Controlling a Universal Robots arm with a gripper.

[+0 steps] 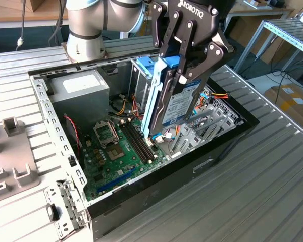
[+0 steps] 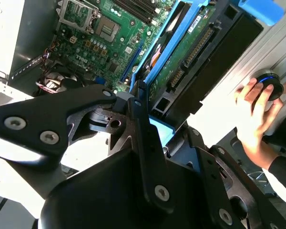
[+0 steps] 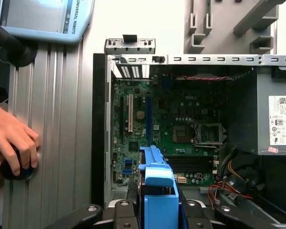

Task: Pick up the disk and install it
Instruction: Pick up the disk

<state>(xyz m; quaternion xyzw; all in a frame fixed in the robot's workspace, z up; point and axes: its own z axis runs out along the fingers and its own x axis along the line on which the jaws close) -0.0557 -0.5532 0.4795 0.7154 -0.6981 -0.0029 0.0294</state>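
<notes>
Black linkage gripper (image 1: pixel 182 96) is clamped on the dark metal disk (image 1: pixel 175 112) with blue plastic rails and white barcoded label. The disk hangs tilted above the open black case's (image 1: pixel 192 166) green motherboard (image 1: pixel 116 156).

Open case (image 1: pixel 202 166) on the worktop (image 1: pixel 257 201), motherboard (image 1: pixel 116 156) on its floor, power supply (image 1: pixel 83 91) in its corner toward the exterior view's left, disk (image 1: pixel 181 108) tilted in the gripper (image 1: pixel 178 96) above the motherboard's right edge, hand (image 3: pixel 12 138) on the worktop beside the case.
</notes>
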